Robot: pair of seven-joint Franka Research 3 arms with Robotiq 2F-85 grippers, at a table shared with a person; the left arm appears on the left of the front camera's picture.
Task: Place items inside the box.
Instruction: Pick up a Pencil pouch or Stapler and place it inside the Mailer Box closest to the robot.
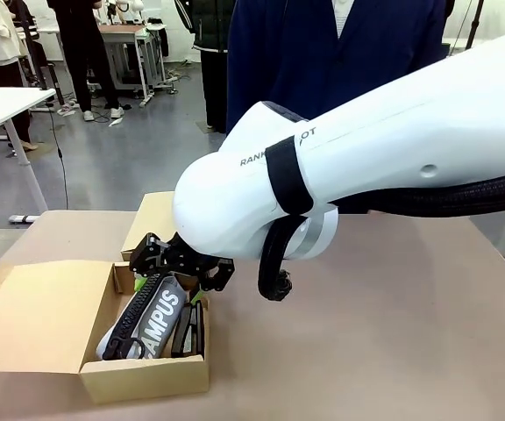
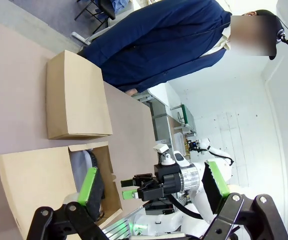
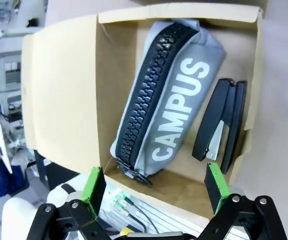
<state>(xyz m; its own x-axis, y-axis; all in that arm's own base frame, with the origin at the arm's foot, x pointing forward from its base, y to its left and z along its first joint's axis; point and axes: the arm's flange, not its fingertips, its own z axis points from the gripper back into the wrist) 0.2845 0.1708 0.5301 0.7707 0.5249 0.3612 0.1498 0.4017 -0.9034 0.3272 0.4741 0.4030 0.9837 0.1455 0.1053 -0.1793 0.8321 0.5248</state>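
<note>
An open cardboard box point(image 1: 143, 375) sits at the table's front left. Inside lies the grey zip pencil case point(image 1: 160, 316) marked "CAMPUS" point(image 3: 176, 107), and a black stapler point(image 3: 221, 125) rests beside it against the box wall, also seen from the front as the black stapler point(image 1: 189, 329). My right gripper point(image 1: 178, 272) hovers just above the box's far end. In its wrist view the right gripper point(image 3: 155, 184) is open, green pads wide apart, nothing between them. My left gripper point(image 2: 152, 181) is open and empty too, looking at the box point(image 2: 34, 185) from the side.
The box's lid lies spread out to the left point(image 1: 33, 324), and a second, closed box is on the far side point(image 1: 152, 219). A person in a navy coat point(image 1: 331, 53) stands at the table's far edge. My right arm point(image 1: 384, 167) spans the table's middle and right.
</note>
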